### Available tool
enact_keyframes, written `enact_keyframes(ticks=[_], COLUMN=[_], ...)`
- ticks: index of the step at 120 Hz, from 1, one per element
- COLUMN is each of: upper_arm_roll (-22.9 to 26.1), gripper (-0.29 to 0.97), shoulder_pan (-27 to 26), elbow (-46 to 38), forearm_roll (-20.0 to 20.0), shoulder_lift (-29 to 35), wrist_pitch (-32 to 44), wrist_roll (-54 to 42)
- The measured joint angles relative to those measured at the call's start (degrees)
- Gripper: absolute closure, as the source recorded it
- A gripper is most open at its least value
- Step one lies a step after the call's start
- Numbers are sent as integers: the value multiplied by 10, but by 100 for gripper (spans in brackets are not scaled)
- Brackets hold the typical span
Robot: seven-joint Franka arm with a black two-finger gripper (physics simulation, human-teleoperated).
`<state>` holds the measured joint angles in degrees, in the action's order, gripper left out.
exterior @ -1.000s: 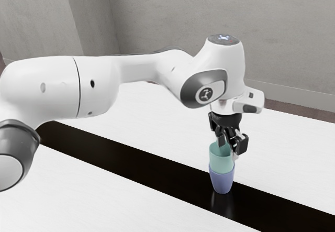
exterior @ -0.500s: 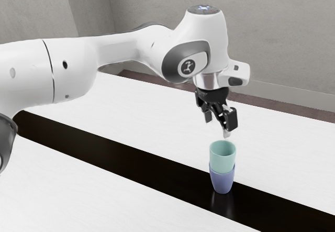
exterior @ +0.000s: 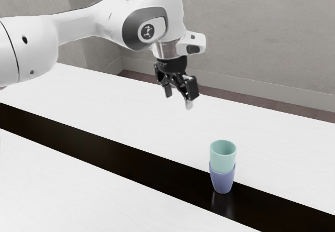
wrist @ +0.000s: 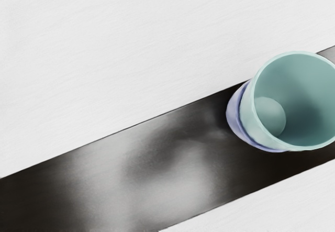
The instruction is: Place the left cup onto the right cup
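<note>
The white arm [exterior: 63, 30] enters from the exterior view's left. Its gripper [exterior: 179, 99] hangs above the white table [exterior: 104, 106], jaws spread and holding nothing. To its right and lower, well apart, the teal cup [exterior: 223, 156] stands upright, mouth up, long axis vertical. It is nested in the lavender cup [exterior: 222, 183], which rests on the table's glossy black band [exterior: 104, 153]. Grey walls [exterior: 272, 28] stand behind.

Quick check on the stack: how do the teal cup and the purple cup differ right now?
The teal cup is nested on top; the purple cup stands beneath it on the black stripe. The teal cup's inside shows; the purple cup's is covered. Both are upright and similar in shape.
</note>
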<state>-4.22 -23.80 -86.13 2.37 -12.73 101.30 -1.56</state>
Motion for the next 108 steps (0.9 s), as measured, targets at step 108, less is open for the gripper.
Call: enact_keyframes(ticks=[108], upper_arm_roll=[0], gripper=[2], shoulder_pan=[206], elbow=[-16], forearm_roll=[-1], shoulder_lift=[100], wrist_pitch=[-97], wrist_roll=[0])
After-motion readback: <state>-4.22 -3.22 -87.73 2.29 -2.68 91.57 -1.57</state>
